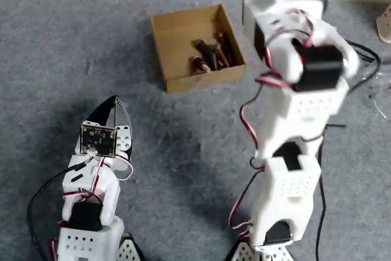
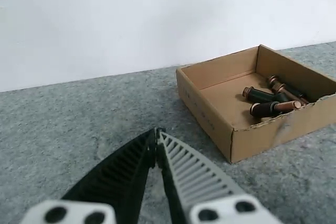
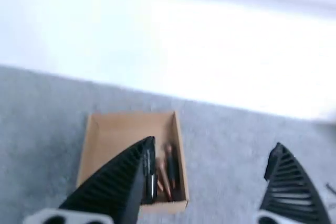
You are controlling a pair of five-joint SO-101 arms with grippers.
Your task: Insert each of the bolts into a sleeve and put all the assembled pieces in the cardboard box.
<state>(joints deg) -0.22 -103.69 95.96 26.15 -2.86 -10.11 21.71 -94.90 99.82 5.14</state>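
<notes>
Soft, even light; faint shadows on the grey carpet (image 1: 183,151); glare off the white wall (image 3: 210,40).

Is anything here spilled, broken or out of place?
Little stands out. The bolts lie in a loose heap inside the box, which sits flat but has a torn top edge at the front.

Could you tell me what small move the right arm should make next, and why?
Probably draw the right tool back from the cardboard box toward rest. It hangs open and empty near the box, and the assembled pieces, which are all the bolts in view, already lie inside. The left tool is shut and empty too.
</notes>
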